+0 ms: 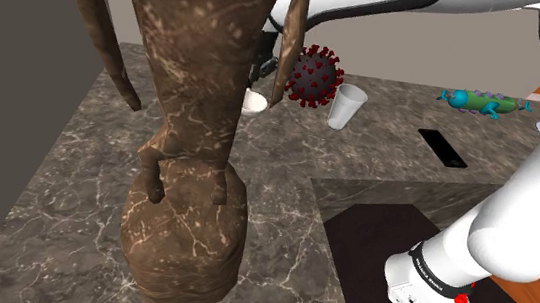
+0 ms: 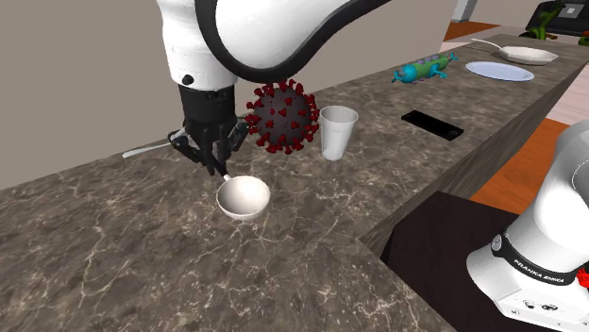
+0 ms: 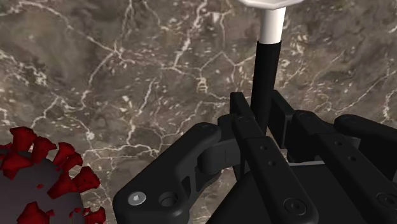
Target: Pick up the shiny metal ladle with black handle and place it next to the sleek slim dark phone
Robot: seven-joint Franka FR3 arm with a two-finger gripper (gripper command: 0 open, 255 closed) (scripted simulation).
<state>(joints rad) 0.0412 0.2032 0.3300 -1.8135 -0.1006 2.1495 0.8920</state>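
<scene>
A long dark brown marble counter with pale veins (image 2: 113,245) runs through the scene. In the shoulder view, a tall brown mottled statue on a rounded base (image 1: 191,169) stands on it close to the camera, hiding much of what lies behind. The white robot arm with dark joints (image 2: 245,38) reaches down over the counter. A grey ball covered in dark red spikes (image 2: 281,117) sits just beside its hand, and a plain white cup (image 2: 338,134) stands upright next to the ball.

The all-black two-finger gripper (image 2: 215,170) points downward, clenched around the black handle of the ladle with a pale white bowl (image 2: 244,198). The wrist view shows the fingers (image 3: 245,111) pressed against the handle on both sides. The bowl sits low at the counter; whether it touches cannot be told.

The slim flat black phone (image 2: 432,124) lies farther along the counter, well apart from the ladle, beyond the ball and cup.
</scene>
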